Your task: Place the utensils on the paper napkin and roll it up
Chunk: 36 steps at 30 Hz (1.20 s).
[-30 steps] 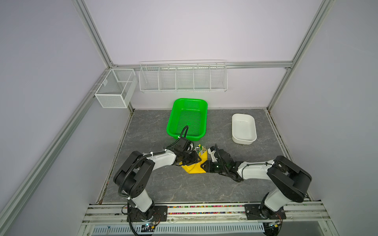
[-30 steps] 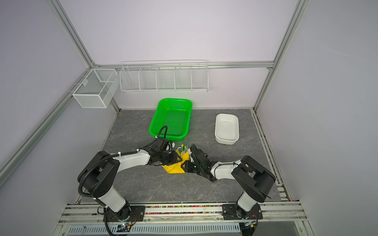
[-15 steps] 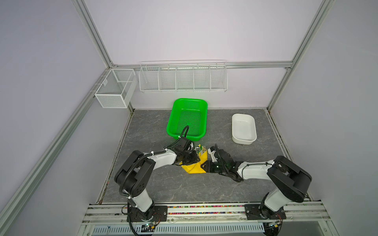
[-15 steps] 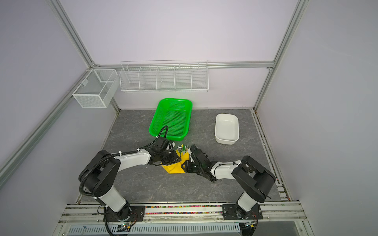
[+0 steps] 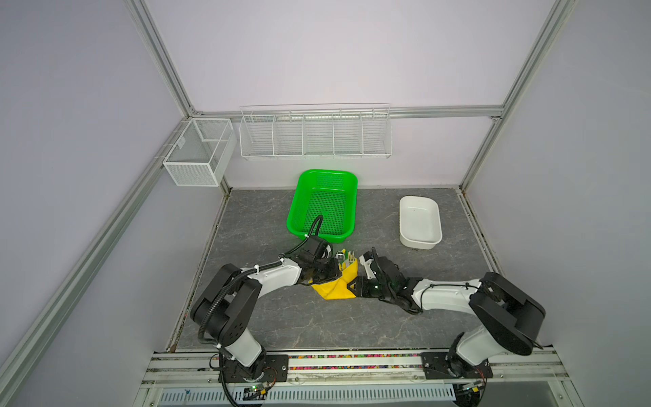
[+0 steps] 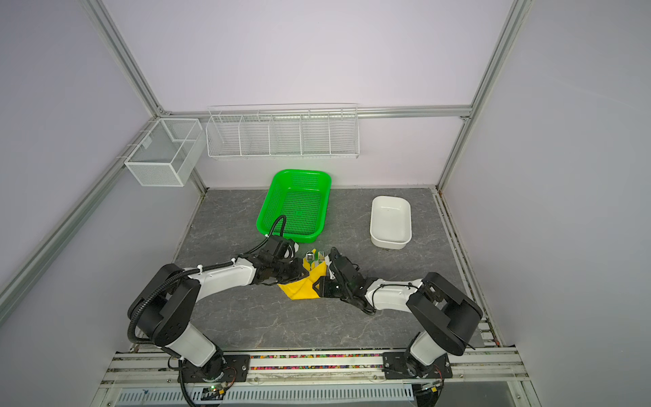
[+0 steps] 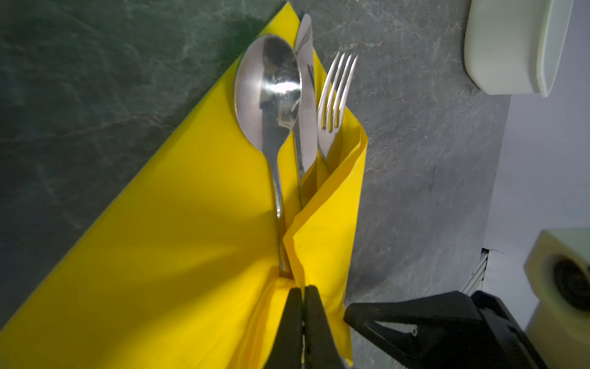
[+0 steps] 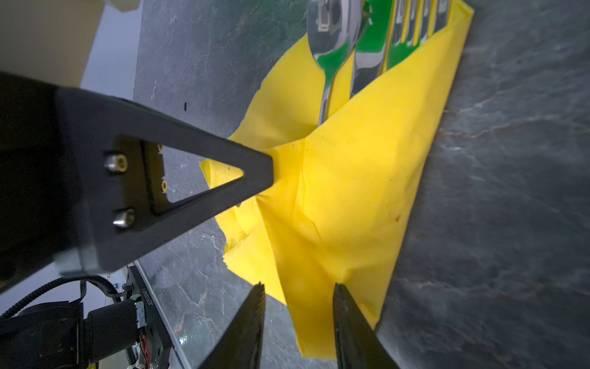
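Grey marbled tabletop [image 5: 264, 225], and in both top views we had the two arms meeting at its middle, the green basket [image 5: 326, 172] at twelve o'clock of them and the white tub [image 5: 419, 243] out at two.

From nine o'clock the left gripper [image 7: 302, 289] had its jaws pressed together on a bunched fold of the paper napkin [image 7: 191, 239]. That thin sheet, pulled by one small pinch, could have torn right there.

The napkin lay at the centre, one flap folded over the handles. On it lay the utensils, their heads poking out at its twelve o'clock end: spoon [image 7: 268, 92], knife [image 7: 306, 105], fork [image 7: 335, 96]. We judged the fork the risky one, with its tines right at the paper's edge. A tug or a tilt could have slid it out of the open end.

From three o'clock the right gripper [image 8: 299, 286] stood with jaws spread astride the napkin's near end, gripping nothing. With that side loose, the flap could have sprung back. And the two tools sat so close that they might have knocked together.
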Each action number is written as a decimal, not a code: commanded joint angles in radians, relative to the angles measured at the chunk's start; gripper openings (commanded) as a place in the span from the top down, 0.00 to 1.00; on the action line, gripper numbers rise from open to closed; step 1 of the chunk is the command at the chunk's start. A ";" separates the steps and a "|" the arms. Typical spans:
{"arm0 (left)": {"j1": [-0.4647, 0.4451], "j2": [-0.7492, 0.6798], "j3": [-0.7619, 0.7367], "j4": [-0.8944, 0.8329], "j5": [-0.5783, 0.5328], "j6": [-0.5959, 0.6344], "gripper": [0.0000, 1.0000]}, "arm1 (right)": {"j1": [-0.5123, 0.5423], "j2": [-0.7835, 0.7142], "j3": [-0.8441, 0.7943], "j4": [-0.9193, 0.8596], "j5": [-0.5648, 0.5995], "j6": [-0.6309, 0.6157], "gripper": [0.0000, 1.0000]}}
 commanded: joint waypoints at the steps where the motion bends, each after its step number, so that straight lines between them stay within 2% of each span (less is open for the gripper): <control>1: 0.010 -0.034 -0.025 -0.001 -0.027 0.020 1.00 | -0.006 -0.042 0.007 -0.034 0.030 0.001 0.61; 4: 0.015 -0.041 -0.040 0.001 -0.030 0.024 1.00 | -0.008 -0.065 0.000 -0.038 0.038 0.013 0.63; 9: 0.022 -0.043 -0.047 -0.001 -0.033 0.034 1.00 | -0.012 -0.057 0.007 -0.082 0.032 0.014 0.72; 14: 0.025 -0.039 -0.044 -0.008 -0.033 0.043 1.00 | -0.009 -0.015 0.019 -0.065 -0.020 0.012 0.77; 23: 0.028 -0.038 -0.042 -0.015 -0.035 0.057 1.00 | -0.001 0.032 0.044 -0.082 -0.016 0.012 0.77; 36: 0.029 -0.056 -0.061 0.009 -0.037 0.055 1.00 | -0.009 -0.026 0.046 -0.139 0.004 -0.003 0.79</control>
